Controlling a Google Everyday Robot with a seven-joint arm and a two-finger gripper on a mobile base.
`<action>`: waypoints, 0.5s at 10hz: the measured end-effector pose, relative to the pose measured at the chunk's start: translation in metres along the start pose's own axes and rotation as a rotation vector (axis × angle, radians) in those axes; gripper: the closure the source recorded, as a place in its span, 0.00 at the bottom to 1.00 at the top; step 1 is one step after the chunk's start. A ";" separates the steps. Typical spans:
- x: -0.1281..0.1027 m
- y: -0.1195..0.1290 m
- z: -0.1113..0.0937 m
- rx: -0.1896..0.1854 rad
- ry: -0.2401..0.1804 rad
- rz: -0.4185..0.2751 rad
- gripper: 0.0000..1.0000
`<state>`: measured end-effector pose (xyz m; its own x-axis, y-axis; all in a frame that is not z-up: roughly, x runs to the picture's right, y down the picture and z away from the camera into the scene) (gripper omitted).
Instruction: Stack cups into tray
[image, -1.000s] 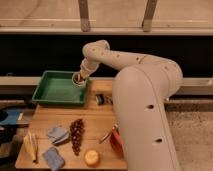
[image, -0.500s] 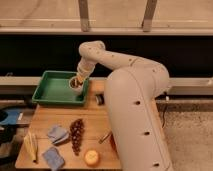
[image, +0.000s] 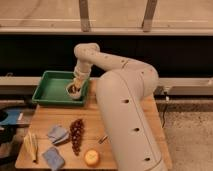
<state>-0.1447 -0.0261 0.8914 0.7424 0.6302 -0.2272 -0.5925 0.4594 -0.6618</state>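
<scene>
A whitish cup (image: 74, 90) with a dark inside sits in the right front corner of the green tray (image: 52, 89). My gripper (image: 77, 81) reaches down from the white arm (image: 115, 65) and is right on the cup's rim, over the tray. No other cup shows.
On the wooden table (image: 130, 125) lie a bunch of dark grapes (image: 76, 135), an orange fruit (image: 91, 157), two blue cloths (image: 57, 134), a banana (image: 32, 146) and a small stick-like item (image: 102, 139). My large white arm body covers the table's right part.
The gripper with the cup has moved down and to the front, from above the tray's right back part into its right front corner.
</scene>
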 end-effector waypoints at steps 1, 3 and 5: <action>0.002 -0.001 0.000 -0.009 0.001 0.002 0.37; 0.003 0.001 0.002 -0.021 0.002 -0.002 0.22; 0.003 0.001 0.001 -0.027 -0.009 -0.004 0.20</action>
<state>-0.1440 -0.0232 0.8907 0.7419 0.6341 -0.2181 -0.5806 0.4447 -0.6820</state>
